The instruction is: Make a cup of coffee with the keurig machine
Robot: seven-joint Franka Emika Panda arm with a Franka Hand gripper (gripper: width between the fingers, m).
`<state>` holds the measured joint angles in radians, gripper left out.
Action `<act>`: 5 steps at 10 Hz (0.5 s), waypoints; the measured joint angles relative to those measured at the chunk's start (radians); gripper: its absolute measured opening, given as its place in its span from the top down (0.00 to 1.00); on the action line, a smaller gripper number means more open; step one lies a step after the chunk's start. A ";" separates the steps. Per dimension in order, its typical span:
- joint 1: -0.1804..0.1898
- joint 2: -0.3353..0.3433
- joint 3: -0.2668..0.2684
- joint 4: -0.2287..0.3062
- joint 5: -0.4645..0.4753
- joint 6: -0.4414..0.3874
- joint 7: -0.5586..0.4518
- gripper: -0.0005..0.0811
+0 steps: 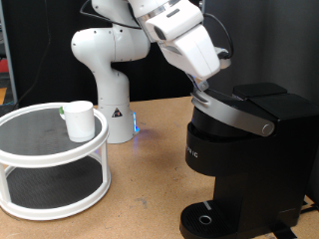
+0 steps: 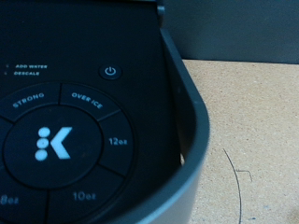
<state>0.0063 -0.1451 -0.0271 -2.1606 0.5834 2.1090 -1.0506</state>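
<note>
The black keurig machine (image 1: 249, 164) stands at the exterior view's right on the wooden table, its silver-grey handle (image 1: 235, 113) lowered over the top. My gripper (image 1: 203, 92) sits at the handle's end, right above the machine's top. Its fingers do not show in the wrist view. That view looks closely down on the round button panel (image 2: 56, 140) and the curved grey handle rim (image 2: 190, 121). The white cup (image 1: 80, 120) stands upright on the top tier of a round white shelf (image 1: 40, 159) at the exterior view's left, far from the gripper.
The white robot base (image 1: 105, 70) stands at the back between shelf and machine. A small object (image 1: 62, 112) sits beside the cup. The machine's drip platform (image 1: 204, 217) holds nothing. Bare wooden table (image 1: 140, 189) lies between the shelf and the machine.
</note>
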 joint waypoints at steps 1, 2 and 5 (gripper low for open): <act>0.000 0.000 0.008 -0.003 -0.006 0.001 0.002 0.99; 0.000 0.000 0.013 -0.007 -0.009 0.001 0.002 0.99; 0.000 -0.001 0.017 -0.027 -0.037 0.010 0.001 0.99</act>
<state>0.0063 -0.1460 -0.0099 -2.1873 0.5466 2.1188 -1.0497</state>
